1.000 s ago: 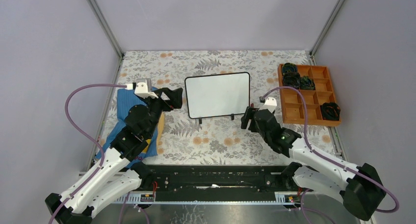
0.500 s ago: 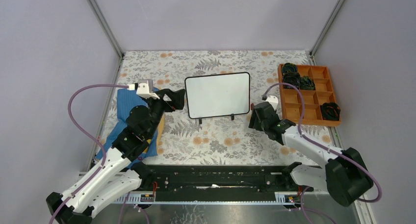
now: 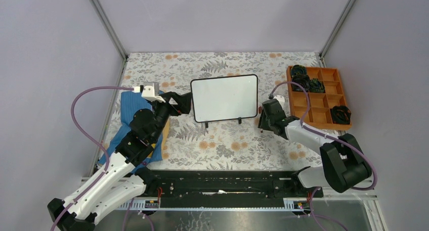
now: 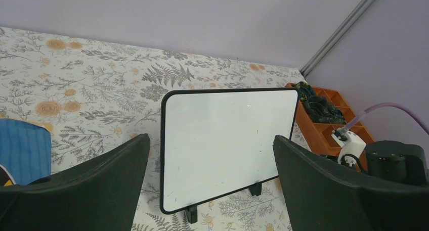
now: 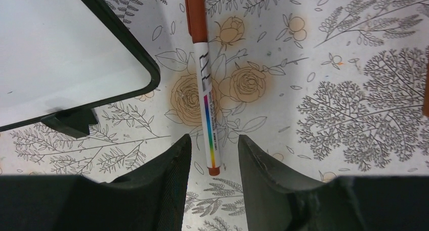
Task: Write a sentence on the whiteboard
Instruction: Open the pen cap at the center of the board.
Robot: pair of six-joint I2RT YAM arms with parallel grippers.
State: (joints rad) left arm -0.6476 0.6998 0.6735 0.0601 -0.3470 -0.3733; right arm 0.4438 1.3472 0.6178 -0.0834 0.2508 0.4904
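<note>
The whiteboard (image 3: 224, 97) stands on its two black feet mid-table, tilted back. Its face (image 4: 227, 135) is blank apart from faint specks; no sentence is in view. My left gripper (image 3: 186, 103) is wide open at the board's left edge, and in the left wrist view its fingers frame the board (image 4: 210, 140). A marker (image 5: 206, 89) with a red-brown cap and white barrel lies on the floral cloth just right of the board's corner (image 5: 136, 64). My right gripper (image 5: 213, 139) is low over the marker's near end, open, with a gap on each side of the barrel.
An orange compartment tray (image 3: 318, 97) holding dark bundles sits at the right, close to the right arm. A blue cloth (image 3: 132, 109) lies under the left arm. Grey walls and metal posts bound the table at the back and sides.
The right arm has lowered its gripper by the board's lower right corner, and its jaws have narrowed. The left gripper has edged slightly toward the board.
</note>
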